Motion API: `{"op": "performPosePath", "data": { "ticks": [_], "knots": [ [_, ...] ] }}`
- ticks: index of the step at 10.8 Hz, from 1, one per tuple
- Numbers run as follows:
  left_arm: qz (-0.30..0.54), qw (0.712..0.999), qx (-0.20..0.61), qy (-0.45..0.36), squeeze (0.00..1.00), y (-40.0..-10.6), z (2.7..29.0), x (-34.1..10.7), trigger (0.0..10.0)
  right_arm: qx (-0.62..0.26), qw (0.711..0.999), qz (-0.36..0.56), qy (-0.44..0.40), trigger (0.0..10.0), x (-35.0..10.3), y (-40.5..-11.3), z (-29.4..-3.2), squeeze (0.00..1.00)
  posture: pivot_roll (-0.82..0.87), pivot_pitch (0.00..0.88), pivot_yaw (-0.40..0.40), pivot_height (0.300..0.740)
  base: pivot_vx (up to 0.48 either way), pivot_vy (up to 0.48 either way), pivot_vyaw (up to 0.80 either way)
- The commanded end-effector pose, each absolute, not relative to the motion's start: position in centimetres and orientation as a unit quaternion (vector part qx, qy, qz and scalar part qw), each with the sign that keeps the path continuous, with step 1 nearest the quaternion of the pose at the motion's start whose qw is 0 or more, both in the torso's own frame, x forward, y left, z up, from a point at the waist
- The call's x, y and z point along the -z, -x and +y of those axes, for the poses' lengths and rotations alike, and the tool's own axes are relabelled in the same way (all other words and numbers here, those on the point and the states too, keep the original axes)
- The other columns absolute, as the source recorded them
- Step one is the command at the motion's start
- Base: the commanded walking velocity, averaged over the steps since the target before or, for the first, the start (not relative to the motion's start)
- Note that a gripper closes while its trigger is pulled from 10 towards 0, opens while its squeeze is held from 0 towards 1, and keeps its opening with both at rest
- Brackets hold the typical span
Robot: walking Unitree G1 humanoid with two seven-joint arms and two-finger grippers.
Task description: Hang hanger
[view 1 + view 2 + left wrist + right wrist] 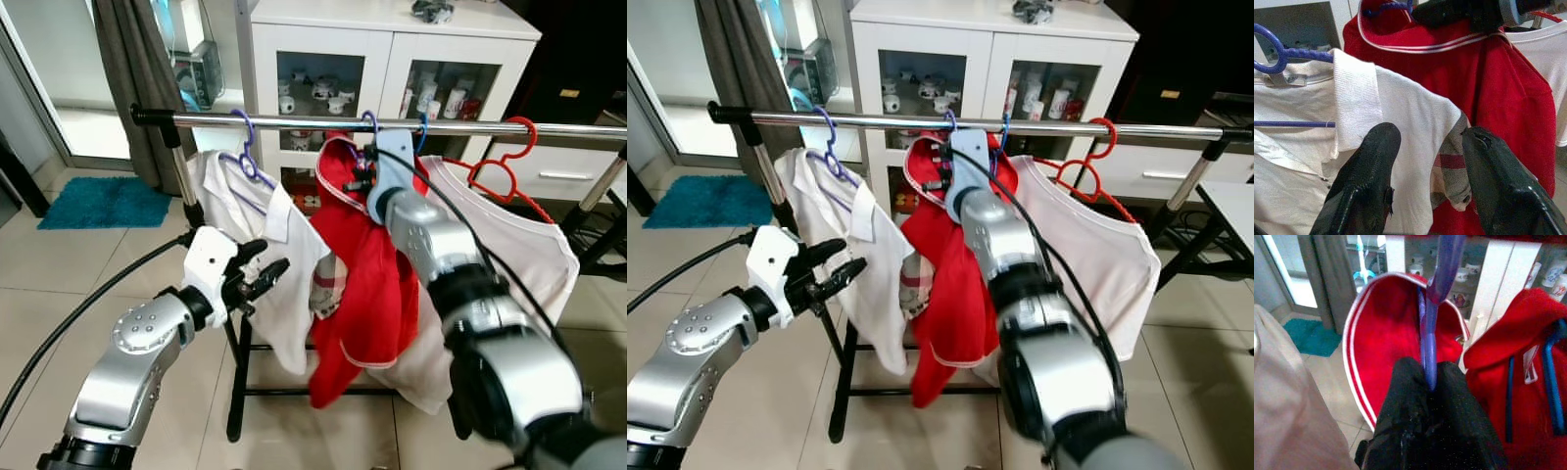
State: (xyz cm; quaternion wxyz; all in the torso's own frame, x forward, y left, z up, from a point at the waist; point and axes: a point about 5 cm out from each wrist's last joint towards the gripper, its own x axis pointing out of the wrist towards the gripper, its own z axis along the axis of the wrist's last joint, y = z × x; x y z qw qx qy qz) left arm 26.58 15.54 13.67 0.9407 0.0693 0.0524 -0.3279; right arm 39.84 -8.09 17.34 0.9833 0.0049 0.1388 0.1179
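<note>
Under the chrome clothes rail [323, 123], the right gripper [1429, 382] is clenched on the neck of a purple hanger [1431, 328] that carries a red shirt with white piping [358, 284]. That hanger's hook [369, 119] sits over the rail, roughly at the rail's middle, and the silver right arm [460, 294] reaches up to it from below the rail.

Toward the rail's left end, another purple hanger [250, 157] holds a white polo shirt [269, 264]. The left gripper [257, 279] hovers below the rail, just in front of that polo's sleeve, its two black fingers [1369, 171] parted and grasping nothing (the wrist view shows white cloth and a striped patch between them, apart from the pads).

Toward the rail's right end hangs a white T-shirt [509, 264] on a red hanger [505, 162], with a blue hook [423, 132] on the rail between it and the red shirt.

Behind the rail stands a white glass-fronted cabinet [392, 39] with mugs on its shelves. A teal mat [103, 203] lies on the tiled floor [59, 284] beyond the rail's left end, near a grey curtain [132, 69].
</note>
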Motion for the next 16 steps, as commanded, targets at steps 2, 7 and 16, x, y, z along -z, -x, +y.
{"op": "performPosePath", "data": {
  "ticks": [2, 7, 16],
  "knots": [
    [0.053, 0.936, 0.339, -0.077, 0.00, -26.4, 15.3, -13.8, 10.0, -0.124, 0.982, 0.145, 0.006, 10.0, -17.2, -40.1, -7.9, 0.00, -0.06, 0.000, -0.011, 0.740, 0.000, 0.000, 0.00],
    [0.056, 0.935, 0.340, -0.081, 0.00, -26.4, 15.3, -13.6, 10.0, -0.149, 0.976, 0.161, -0.009, 10.0, -15.8, -39.8, -7.3, 0.00, -0.06, 0.000, -0.009, 0.740, 0.000, 0.000, 0.00],
    [-0.002, 0.972, 0.228, -0.050, 0.00, -28.1, 16.2, -14.6, 10.0, -0.284, 0.952, -0.097, -0.067, 10.0, -19.1, -31.2, -10.8, 1.00, -0.08, 0.000, 0.024, 0.740, 0.000, 0.000, 0.00]
  ]
}}
